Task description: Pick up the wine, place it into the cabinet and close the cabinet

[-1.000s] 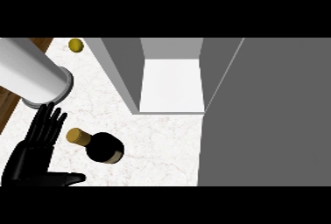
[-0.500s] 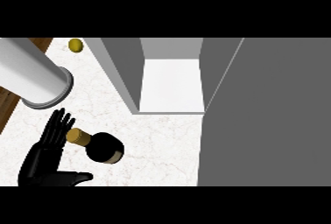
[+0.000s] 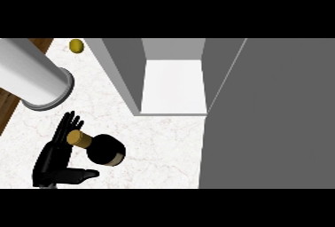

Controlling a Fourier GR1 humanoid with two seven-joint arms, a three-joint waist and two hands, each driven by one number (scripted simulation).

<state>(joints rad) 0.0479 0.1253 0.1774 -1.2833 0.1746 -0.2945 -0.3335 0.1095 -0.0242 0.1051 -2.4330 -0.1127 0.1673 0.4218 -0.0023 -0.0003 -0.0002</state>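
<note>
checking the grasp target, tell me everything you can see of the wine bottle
The wine bottle is seen almost from above: a dark, nearly black rounded body with a tan band at its lower right edge and a gold-tan cap on the neck, which points up-left in the view. It stands on the white marbled counter, in front of the open cabinet. The left hand, fingers straight, lies right beside the neck; the cap overlaps the fingers, so contact cannot be told. Nothing else touches it.

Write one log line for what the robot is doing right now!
left hand: open beside dark wine bottle with tan cork | grey cabinet: open | right hand: unseen
</note>
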